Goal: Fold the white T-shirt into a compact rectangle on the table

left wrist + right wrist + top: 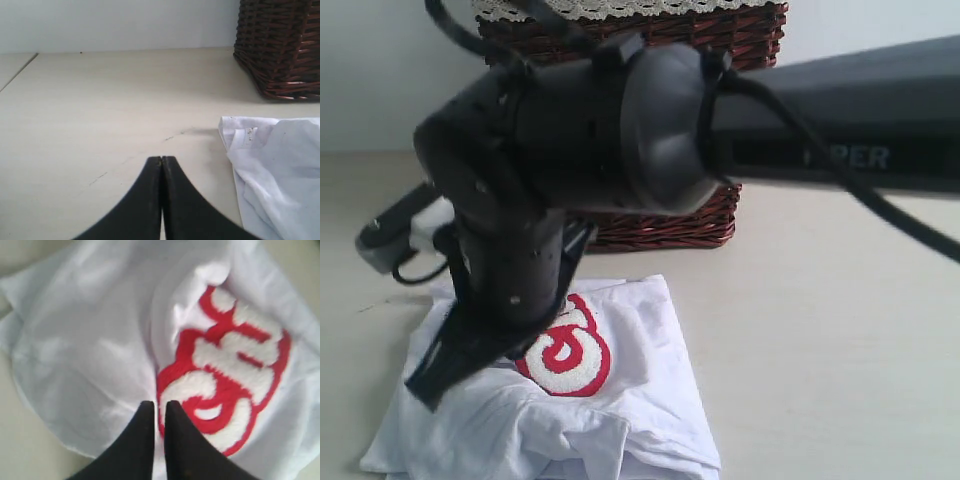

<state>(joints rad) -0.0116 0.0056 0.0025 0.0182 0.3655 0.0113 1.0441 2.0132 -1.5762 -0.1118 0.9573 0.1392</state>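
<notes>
The white T-shirt [90, 340] lay crumpled on the table [820, 350]. The right gripper [156, 407] was over it beside the red patch [187, 342], jaws nearly together, but I couldn't tell whether they really pinched any cloth. The left gripper [161, 161] was squeezed tight on nothing, with the shirt off to one side.

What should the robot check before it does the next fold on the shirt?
1. Left gripper shut, empty, over bare table: ok.
2. Right gripper really pinching cloth: cannot tell; its jaws are nearly together over the fabric.
3. White T-shirt a tidy rectangle: not ok, wrinkled and lumpy.
4. Shirt apart from wicker basket: ok.
5. Shirt all on the table: cannot tell; its near edge leaves the exterior view.
</notes>
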